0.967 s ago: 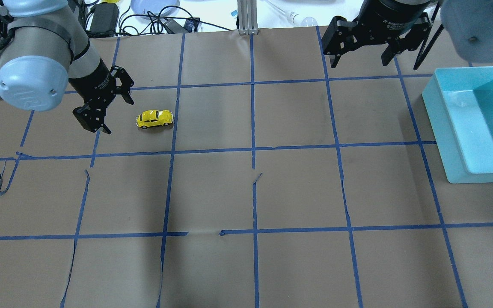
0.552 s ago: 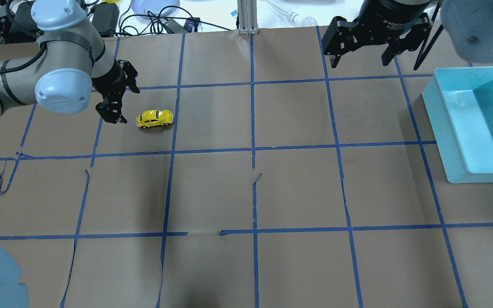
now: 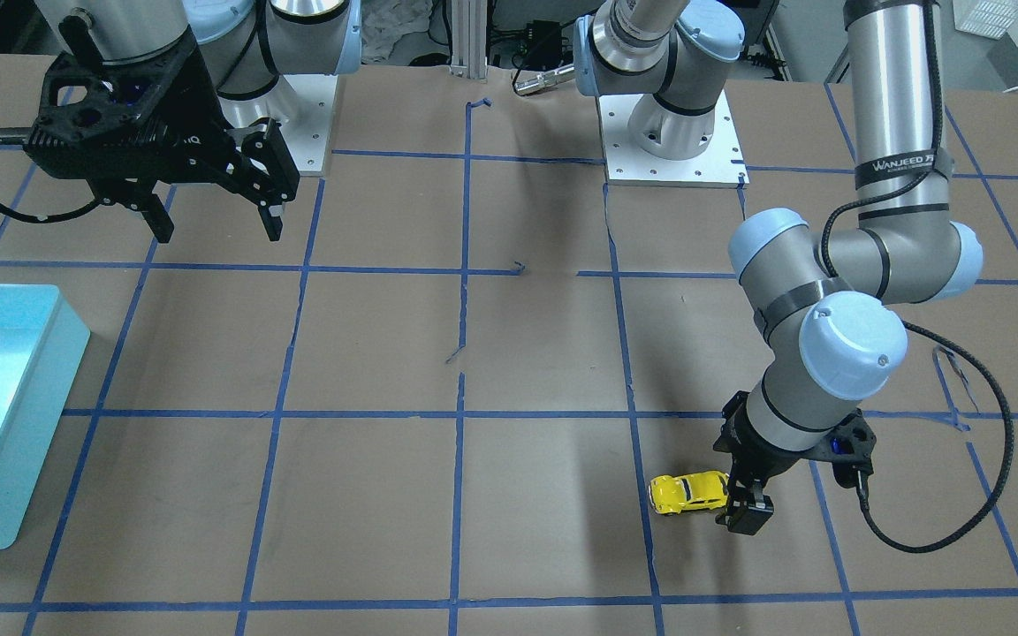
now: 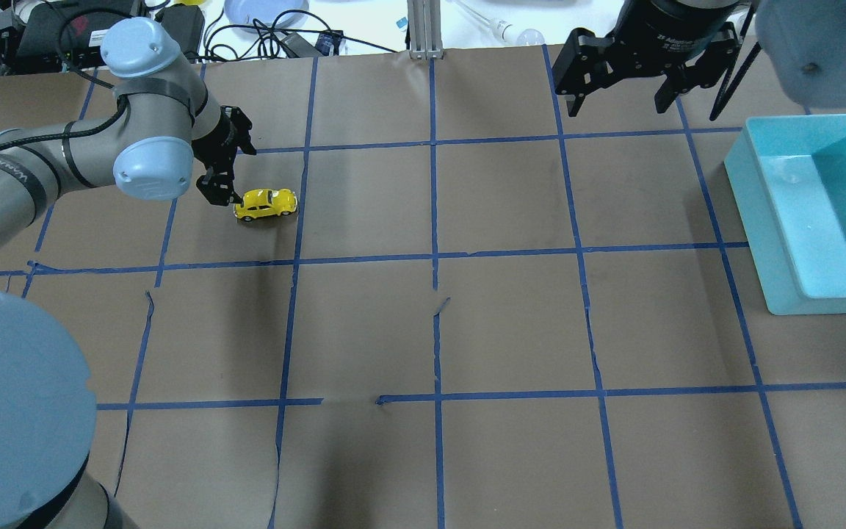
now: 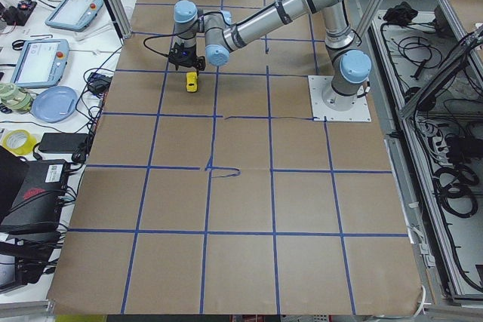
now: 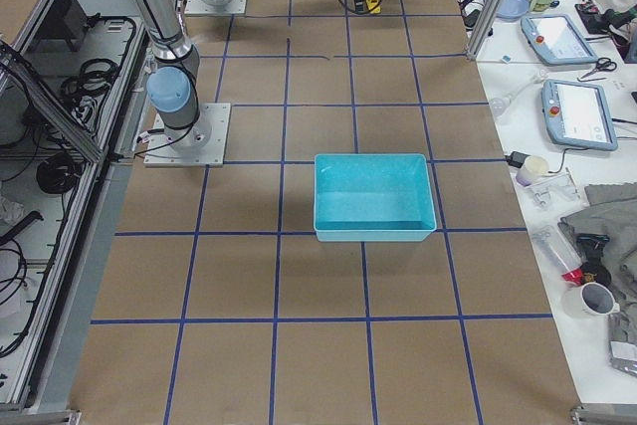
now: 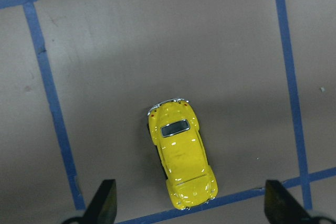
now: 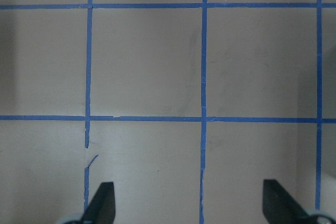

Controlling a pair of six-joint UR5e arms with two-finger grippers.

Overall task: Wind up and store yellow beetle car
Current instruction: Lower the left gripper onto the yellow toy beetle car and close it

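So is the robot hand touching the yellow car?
Apart. The left wrist view shows the yellow car lying between the open left fingers, with a clear gap on either side.

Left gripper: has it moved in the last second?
Yes. In the overhead view the left gripper shifted rightward, nearing the yellow beetle car, which stayed put.
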